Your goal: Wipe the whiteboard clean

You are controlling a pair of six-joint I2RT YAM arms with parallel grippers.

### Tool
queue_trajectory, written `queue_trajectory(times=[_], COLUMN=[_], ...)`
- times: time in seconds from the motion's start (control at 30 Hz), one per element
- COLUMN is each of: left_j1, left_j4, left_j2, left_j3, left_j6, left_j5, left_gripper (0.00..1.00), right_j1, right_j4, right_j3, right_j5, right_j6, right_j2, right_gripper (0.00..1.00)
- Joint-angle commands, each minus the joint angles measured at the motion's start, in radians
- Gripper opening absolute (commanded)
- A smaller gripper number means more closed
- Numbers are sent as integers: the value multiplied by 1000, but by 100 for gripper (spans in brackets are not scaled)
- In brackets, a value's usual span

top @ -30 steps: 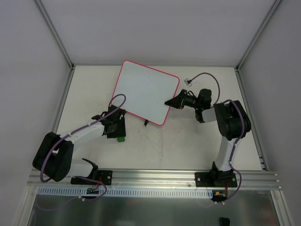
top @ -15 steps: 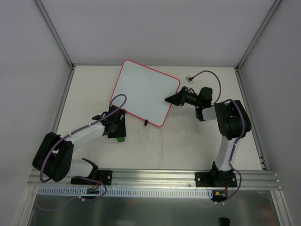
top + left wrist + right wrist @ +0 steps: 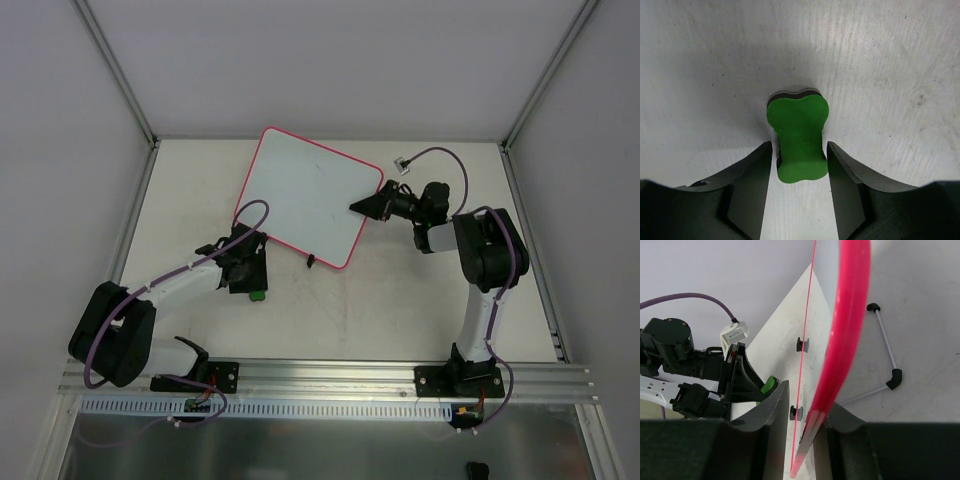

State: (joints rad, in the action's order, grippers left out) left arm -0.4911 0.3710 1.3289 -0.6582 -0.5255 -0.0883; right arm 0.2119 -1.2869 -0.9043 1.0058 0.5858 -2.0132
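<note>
I see white walls around a pale, scuffed desk (image 3: 400, 290). The whiteboard (image 3: 305, 200) lies skewed at upper centre. My right arm (image 3: 490, 255) reaches left, right jaws clamped on its pink frame. At lower left, left jaws sit parted astride the green eraser (image 3: 799, 135).

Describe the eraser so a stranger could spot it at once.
On the pale table, look just off the pink-framed whiteboard's left corner, at the left gripper. Between its black fingers lies the eraser: small, bone-shaped, the only bright green thing there.
</note>
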Motion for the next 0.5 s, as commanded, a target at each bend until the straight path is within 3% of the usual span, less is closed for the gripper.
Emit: queue_trajectory(times=[0.0, 0.2, 0.47], left_j1=[-7, -7, -7], left_j4=[-6, -6, -6], left_j2=[-30, -34, -13], left_j3=[-1, 2, -12], left_j6=[-13, -11, -10], left_j5=[-13, -13, -19], left_gripper=[47, 46, 45], right_j1=[-9, -17, -11], right_j4=[-246, -246, -246], right_j3=[-34, -39, -42], right_j5=[-7, -9, -6], right_j6=[14, 23, 26], right_j2=[-12, -25, -27], right_gripper=[25, 18, 1])
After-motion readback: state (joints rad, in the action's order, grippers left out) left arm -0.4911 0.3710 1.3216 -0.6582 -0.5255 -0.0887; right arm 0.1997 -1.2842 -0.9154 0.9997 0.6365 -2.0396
